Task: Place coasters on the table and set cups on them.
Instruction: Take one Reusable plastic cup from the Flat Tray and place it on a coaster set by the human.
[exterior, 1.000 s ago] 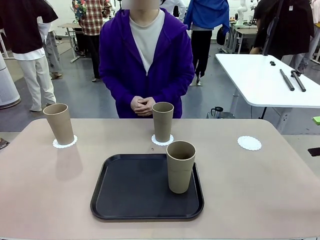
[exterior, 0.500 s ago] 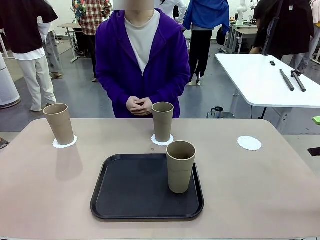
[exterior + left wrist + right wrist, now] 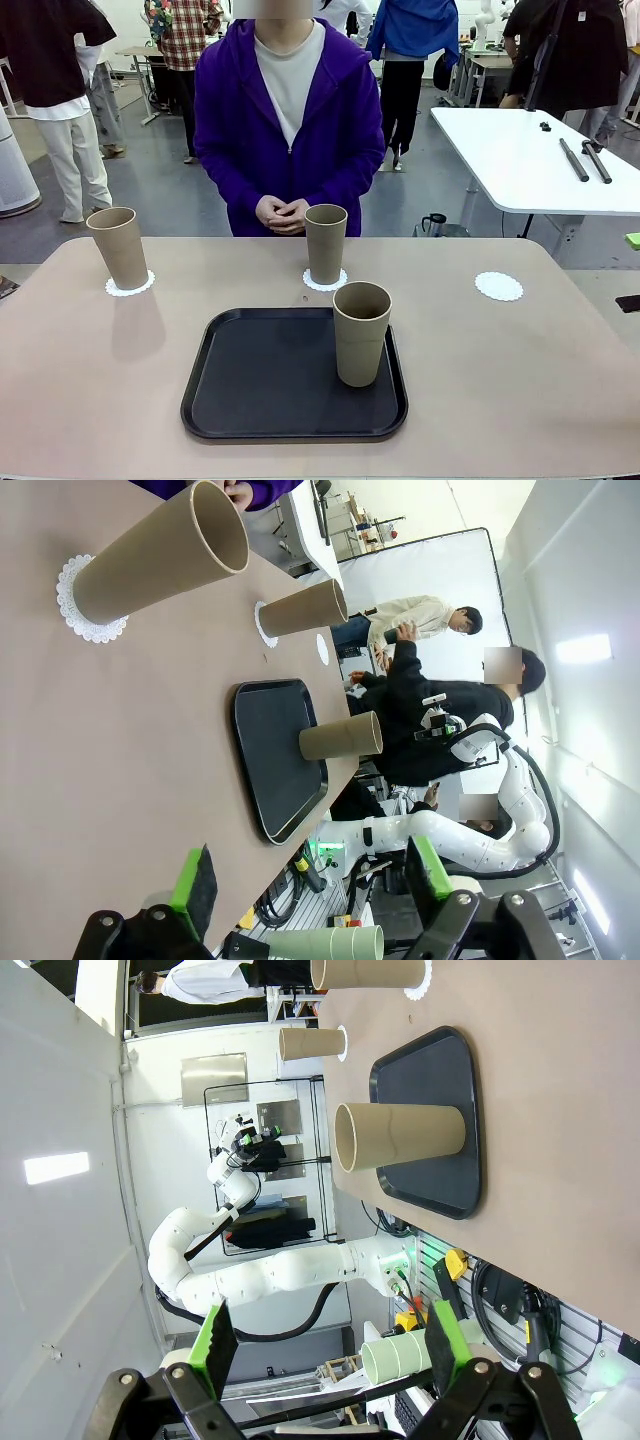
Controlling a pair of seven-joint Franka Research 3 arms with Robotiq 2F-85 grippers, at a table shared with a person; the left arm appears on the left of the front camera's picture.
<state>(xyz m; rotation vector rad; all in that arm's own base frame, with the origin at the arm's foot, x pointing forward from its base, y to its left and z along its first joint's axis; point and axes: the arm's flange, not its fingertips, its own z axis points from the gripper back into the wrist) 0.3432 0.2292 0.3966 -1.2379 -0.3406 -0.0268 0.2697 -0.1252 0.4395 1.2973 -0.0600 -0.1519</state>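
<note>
- Since the left cup and the middle cup already stand on their coasters in the front view, what's left for you is the last cup. It is upright on the right side of the black tray, and the bare coaster lies well to its right on the table. The cup is tall with a narrow foot, so if you grip it high or drag it over the tray's lip it may topple. The middle cup is just beyond it, and a wide approach could knock that one.
- In the left wrist view, the left arm's jaws stand wide apart with nothing between the green pads. Reaching from here means crossing the tray and could sweep the last cup over.
- In the right wrist view, the right arm's jaws are likewise apart and empty, facing the last cup. If you set it off-centre, the thin coaster may slide.
</note>
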